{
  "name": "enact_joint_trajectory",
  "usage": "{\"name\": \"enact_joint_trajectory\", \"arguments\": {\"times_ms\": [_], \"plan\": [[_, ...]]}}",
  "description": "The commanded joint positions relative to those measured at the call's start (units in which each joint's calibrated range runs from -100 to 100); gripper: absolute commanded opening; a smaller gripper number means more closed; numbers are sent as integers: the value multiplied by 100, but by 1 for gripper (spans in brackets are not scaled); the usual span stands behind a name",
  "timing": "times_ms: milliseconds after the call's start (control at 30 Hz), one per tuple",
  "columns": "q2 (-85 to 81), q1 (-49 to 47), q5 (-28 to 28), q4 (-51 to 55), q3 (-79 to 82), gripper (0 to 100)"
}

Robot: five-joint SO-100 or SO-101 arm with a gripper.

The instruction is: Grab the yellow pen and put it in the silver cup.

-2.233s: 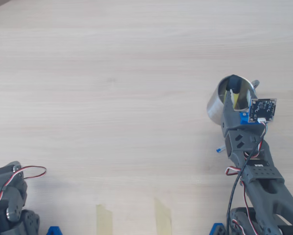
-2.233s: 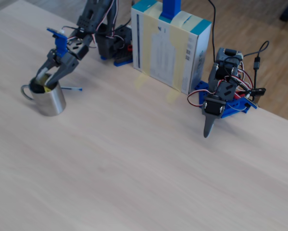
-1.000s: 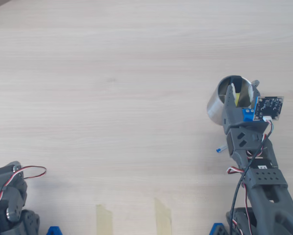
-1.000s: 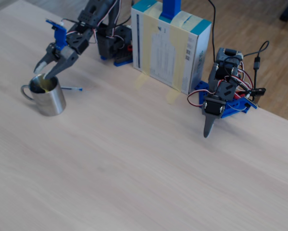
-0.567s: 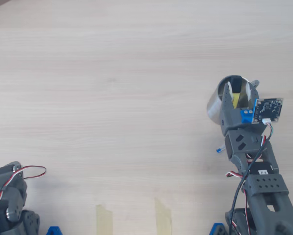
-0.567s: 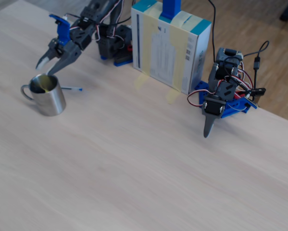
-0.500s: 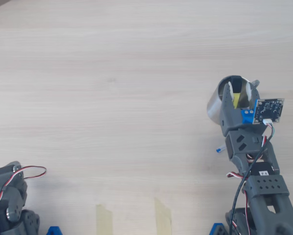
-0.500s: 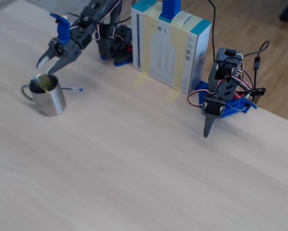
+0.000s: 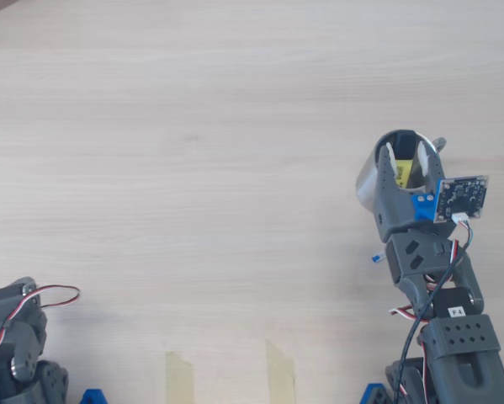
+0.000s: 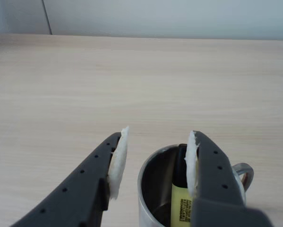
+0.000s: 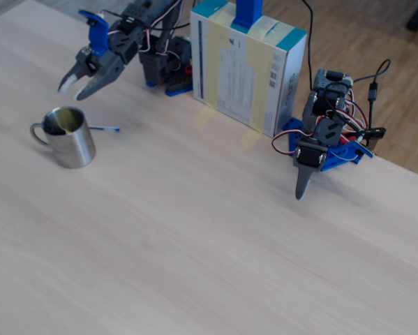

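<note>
Steel glints from the silver cup point(image 11: 69, 137), which stands upright on the pale wooden surface point(image 11: 195, 244) with its handle turned to the left in the fixed view. Inside it rests the yellow pen point(image 10: 180, 204); the wrist view shows this best, with the fluorescent body leaning against the right inner wall, barcode label facing up and the black end uppermost. The overhead view gives only a sliver of yellow point(image 9: 420, 162) between the fingers, and the fixed view only a faint yellow tint within the rim.

The claw point(image 10: 155, 156) is spread wide and holds nothing; its white-padded fingers point(image 10: 118, 163) sit above the cup's mouth in the wrist view, one left of the rim, the other over the right side. From the fixed view the claw point(image 11: 77, 85) hangs clear above the cup, not touching it.

Only the fixed view shows a thin blue-capped ballpoint point(image 11: 102, 128) lying on the surface just right of the cup, a cardboard box point(image 11: 247, 66) with teal edges taped down further right, and a second arm point(image 11: 320, 139) beside it, its tip pointing down. In the overhead view the first arm hides much of the cup point(image 9: 369, 181).
</note>
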Motion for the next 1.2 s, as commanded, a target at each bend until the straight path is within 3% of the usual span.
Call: {"name": "enact_joint_trajectory", "arguments": {"times_ms": [0, 567, 1167], "plan": [[-355, 22, 11, 269, -259, 20], [-1427, 22, 21, 1711, -204, 20], [-2807, 135, -26, 1736, 1338, 20]]}}
